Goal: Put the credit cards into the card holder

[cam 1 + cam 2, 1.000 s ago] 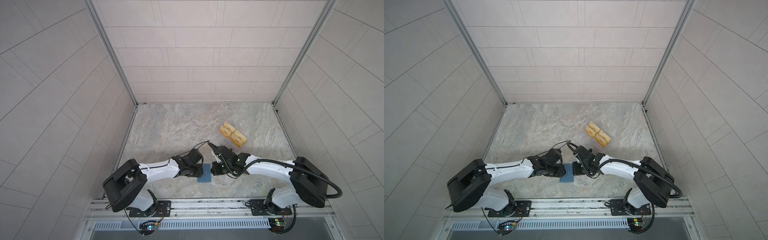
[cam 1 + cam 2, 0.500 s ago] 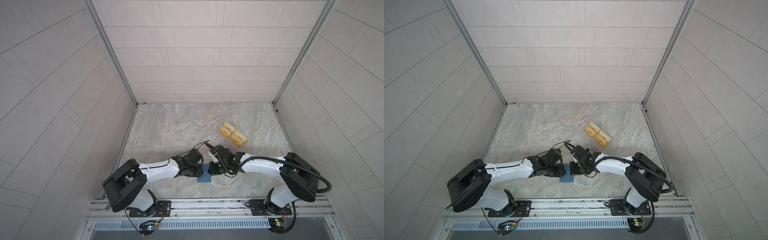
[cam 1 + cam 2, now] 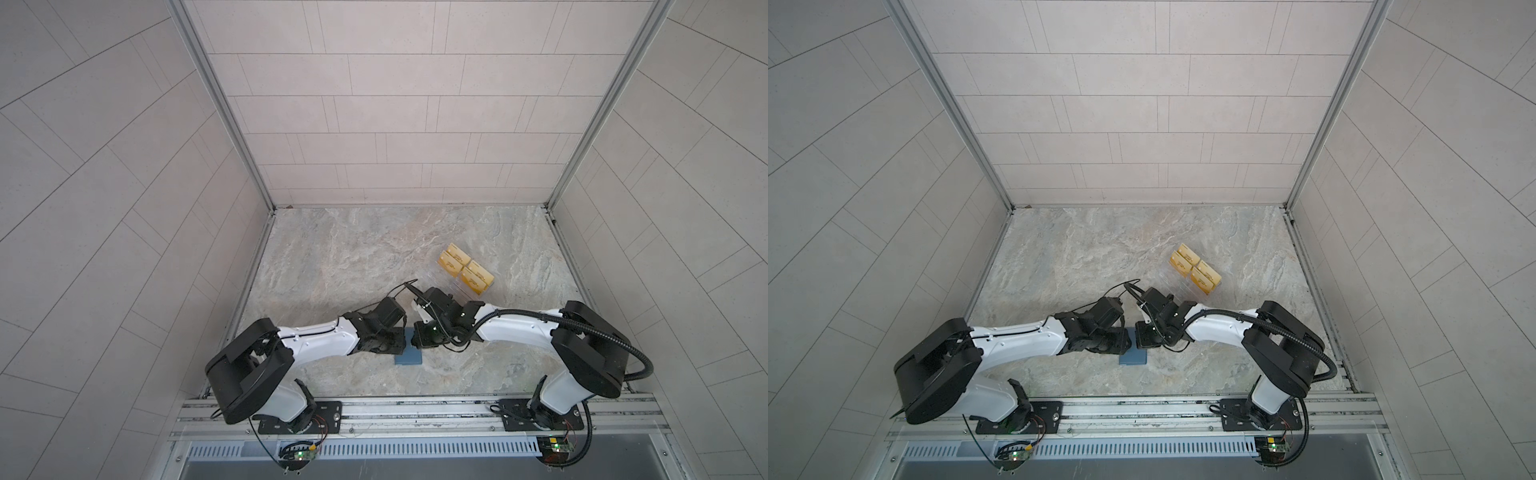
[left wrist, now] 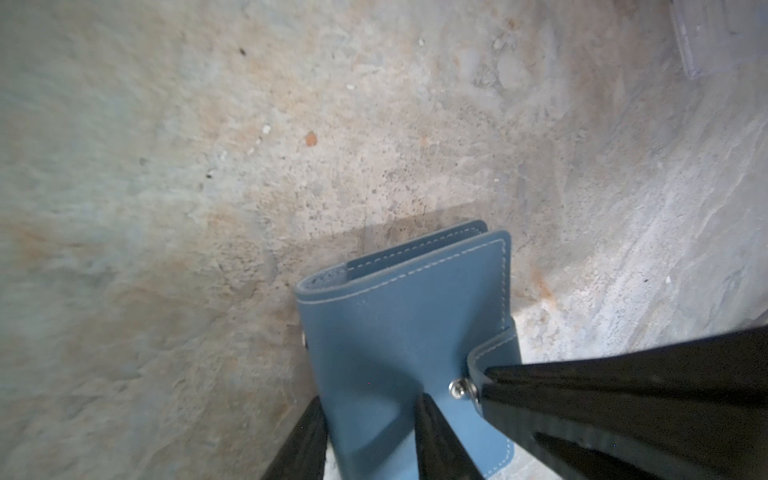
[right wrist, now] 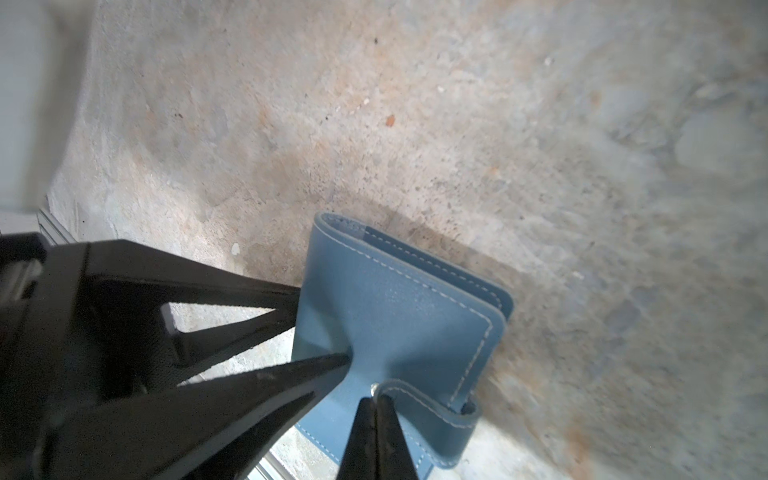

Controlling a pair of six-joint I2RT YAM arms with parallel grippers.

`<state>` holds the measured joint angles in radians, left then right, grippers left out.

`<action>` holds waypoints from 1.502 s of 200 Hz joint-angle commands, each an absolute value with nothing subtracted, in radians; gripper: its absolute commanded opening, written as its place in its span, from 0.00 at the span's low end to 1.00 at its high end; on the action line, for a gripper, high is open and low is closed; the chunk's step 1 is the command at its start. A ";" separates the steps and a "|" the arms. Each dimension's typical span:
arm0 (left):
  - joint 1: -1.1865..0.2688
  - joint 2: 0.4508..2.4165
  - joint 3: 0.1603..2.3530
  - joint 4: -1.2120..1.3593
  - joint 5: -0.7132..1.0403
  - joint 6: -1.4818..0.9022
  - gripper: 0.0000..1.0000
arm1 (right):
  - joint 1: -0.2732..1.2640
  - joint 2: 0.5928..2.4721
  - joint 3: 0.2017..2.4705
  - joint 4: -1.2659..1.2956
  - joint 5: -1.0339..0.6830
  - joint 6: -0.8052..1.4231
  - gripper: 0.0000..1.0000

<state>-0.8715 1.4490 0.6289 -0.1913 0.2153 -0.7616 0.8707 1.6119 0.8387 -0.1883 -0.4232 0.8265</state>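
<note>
Black left claw point(image 4: 369, 397) stands half-open, squeezing the blue card holder point(image 3: 409, 357) between its folded edge and dented cover; the holder lies folded on the marble table point(image 3: 353, 257), front centre; right claw point(image 5: 376, 401) is pinched tight on its strap point(image 5: 432, 405); yellow cards point(image 3: 465, 270) sit behind, further right.

The left arm point(image 3: 316, 338) and right arm point(image 3: 515, 332) have glossy white shells between black joint housings. A ribbed black conduit point(image 3: 536, 314) loops off the right arm toward 4 o'clock. The left gripper point(image 4: 368, 398) has black wedge fingers point(image 4: 436, 444). Green-lit circuit boards point(image 3: 301, 456) sit at 6 o'clock.
</note>
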 commanded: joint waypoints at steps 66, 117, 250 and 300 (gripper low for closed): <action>-0.875 1.454 0.575 -0.186 0.228 -0.783 0.39 | 0.913 1.683 0.901 -0.277 -0.385 0.780 0.03; -0.872 1.426 0.514 -0.057 0.289 -0.846 0.34 | 0.957 1.718 0.920 -0.323 -0.339 0.761 0.03; -0.824 1.365 0.374 0.198 0.395 -0.943 0.26 | 1.028 1.886 1.008 -0.529 -0.233 0.723 0.02; -0.785 1.196 0.320 0.160 0.356 -0.963 0.29 | 1.031 1.927 1.003 -0.516 -0.260 0.744 0.02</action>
<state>-0.8024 1.2655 0.3317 0.1711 0.3210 -0.9550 1.0027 1.7851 1.0809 -0.4606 -0.2207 0.7338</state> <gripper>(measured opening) 0.286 0.047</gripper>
